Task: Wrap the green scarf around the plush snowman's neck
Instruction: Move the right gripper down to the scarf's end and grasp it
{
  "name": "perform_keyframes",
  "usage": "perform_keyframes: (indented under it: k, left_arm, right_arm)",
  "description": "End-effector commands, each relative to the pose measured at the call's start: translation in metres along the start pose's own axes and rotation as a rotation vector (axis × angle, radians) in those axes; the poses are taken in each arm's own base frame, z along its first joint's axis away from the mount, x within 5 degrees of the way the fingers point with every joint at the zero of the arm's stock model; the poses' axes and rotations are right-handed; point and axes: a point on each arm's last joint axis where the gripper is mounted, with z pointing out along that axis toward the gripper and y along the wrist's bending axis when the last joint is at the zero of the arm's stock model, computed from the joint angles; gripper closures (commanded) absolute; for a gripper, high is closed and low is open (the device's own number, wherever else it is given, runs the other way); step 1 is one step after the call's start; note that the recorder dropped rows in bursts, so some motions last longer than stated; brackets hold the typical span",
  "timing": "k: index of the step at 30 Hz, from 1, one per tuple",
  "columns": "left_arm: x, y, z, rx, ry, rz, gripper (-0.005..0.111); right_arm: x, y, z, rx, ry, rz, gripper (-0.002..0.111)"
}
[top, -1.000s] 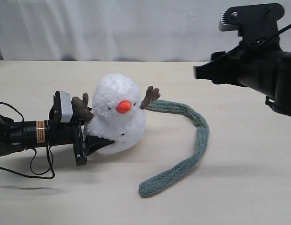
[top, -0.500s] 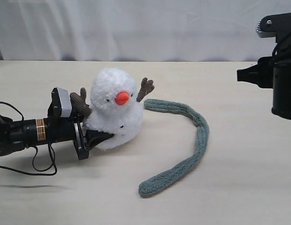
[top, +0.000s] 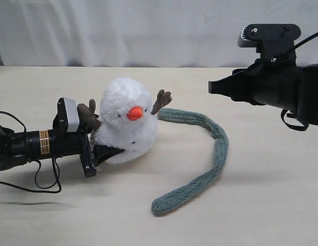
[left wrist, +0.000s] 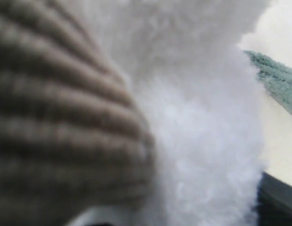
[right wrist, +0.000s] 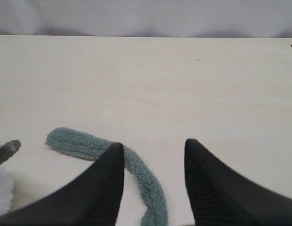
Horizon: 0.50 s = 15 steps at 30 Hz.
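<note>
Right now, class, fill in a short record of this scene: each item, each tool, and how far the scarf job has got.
snowman: white plush, on the table, orange nose towards the exterior camera
scarf: green, lying in a curve on the table, one end by the snowman's twig arm, not wrapped round the snowman
left tool: gripping the snowman's lower body from the side
right tool: open, empty, raised above the table
job: wrapping not yet begun
</note>
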Motion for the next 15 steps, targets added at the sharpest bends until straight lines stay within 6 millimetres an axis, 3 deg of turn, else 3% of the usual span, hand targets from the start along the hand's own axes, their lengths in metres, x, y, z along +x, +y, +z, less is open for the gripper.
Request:
perform_keyframes:
  k: [1,4,6,8,11,15]
  left_arm:
    - [0.002,0.001,0.0,0.001,0.008,0.008,0.107]
    - [0.002,0.001,0.0,0.001,0.008,0.008,0.107]
    - [0.002,0.001,0.0,0.001,0.008,0.008,0.107]
    - [0.002,0.001,0.0,0.001,0.008,0.008,0.107]
    - [0.002,0.002,0.0,-0.004,0.007,0.006,0.107]
    - [0.002,0.001,0.0,-0.003,0.007,0.007,0.107]
  right_arm:
    - [-0.012,-0.026,0.005,0.038,-0.025,0.059,0.055]
    - [-0.013,-0.045,0.007,0.107,-0.038,0.32,0.052]
    - [-0.011,-0.048,0.008,0.096,-0.03,0.37,0.053]
    - [-0.008,-0.045,0.009,0.049,-0.013,0.321,0.053]
    - [-0.002,-0.033,0.013,-0.01,0.015,0.105,0.053]
    - [0.006,-0.019,0.015,-0.033,0.04,0.05,0.053]
